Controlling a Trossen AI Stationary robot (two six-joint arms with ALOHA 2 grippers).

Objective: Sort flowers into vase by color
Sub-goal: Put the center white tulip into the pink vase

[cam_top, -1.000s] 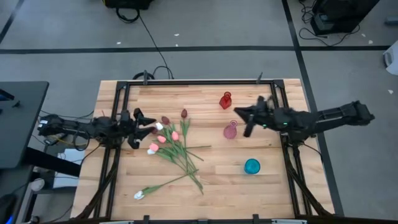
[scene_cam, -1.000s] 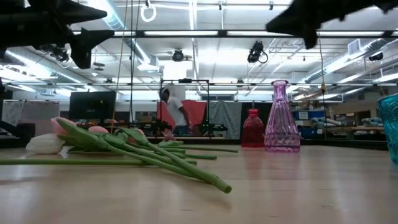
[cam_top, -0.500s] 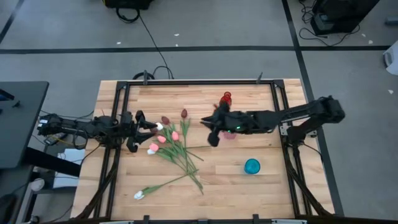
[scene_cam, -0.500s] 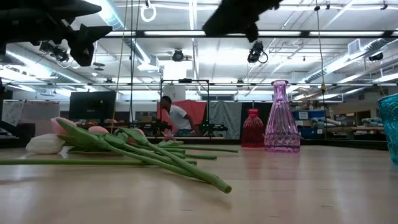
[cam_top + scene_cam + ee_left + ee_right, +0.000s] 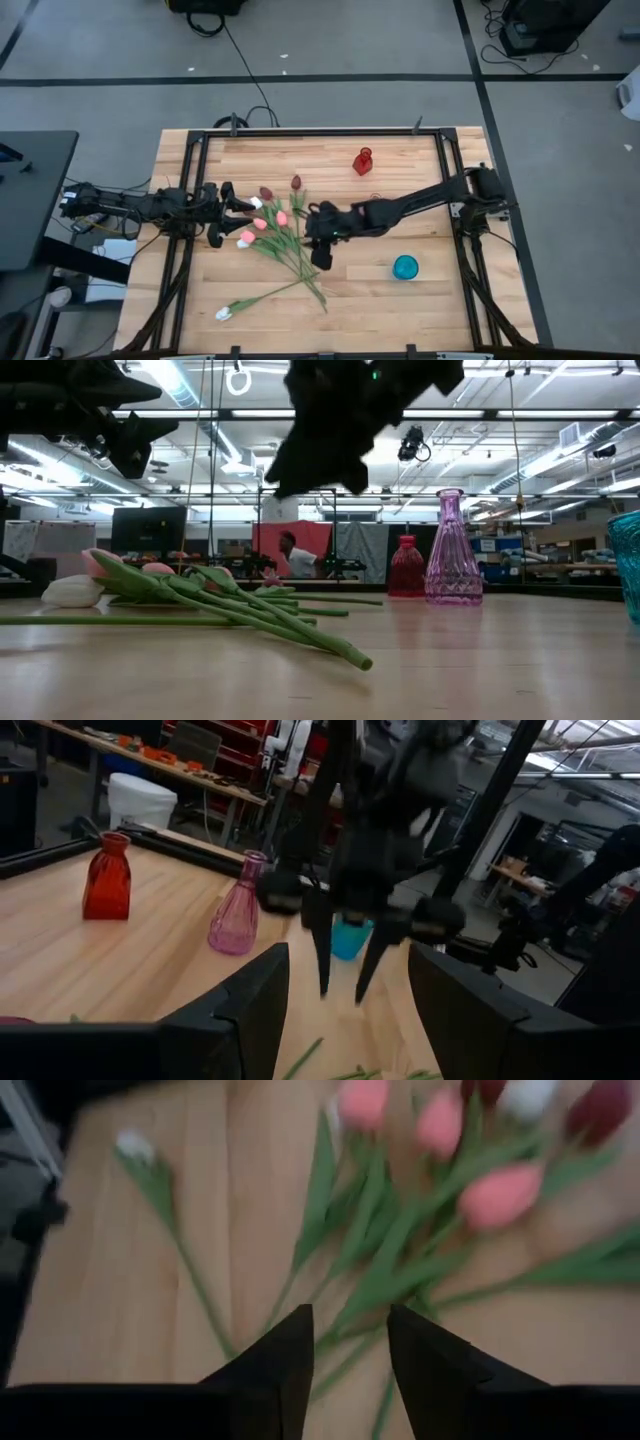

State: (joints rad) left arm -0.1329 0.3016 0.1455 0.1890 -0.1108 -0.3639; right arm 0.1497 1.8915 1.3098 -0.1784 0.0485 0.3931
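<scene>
Right gripper (image 5: 322, 262) hangs over the lower stems of the flowers (image 5: 283, 240), arm stretched across the bench (image 5: 420, 300) from the right side. Its fingers (image 5: 265, 1370) stand apart with nothing between them; the wrist view looks straight down on green stems and pink heads, so this reads as lining up for a pick, not a carry.

The flowers lie flat in a loose fan mid-bench, heads toward the left arm, stems running toward the front edge. One white tulip (image 5: 223, 314) sits apart near the front edge.

Left gripper (image 5: 228, 212) waits just beside the flower heads, fingers (image 5: 225, 1020) wide, empty.

Vases stand upright, clear of the pile on the right half: red vase (image 5: 362, 161) at the back, teal vase (image 5: 405, 267) nearer the front. Pink vase (image 5: 453, 550) shows in the low view; from above the right arm covers it. None shows a flower in it, so I judge the sort not yet begun.

Risk: stems overlap, a grab may lift several colours.
</scene>
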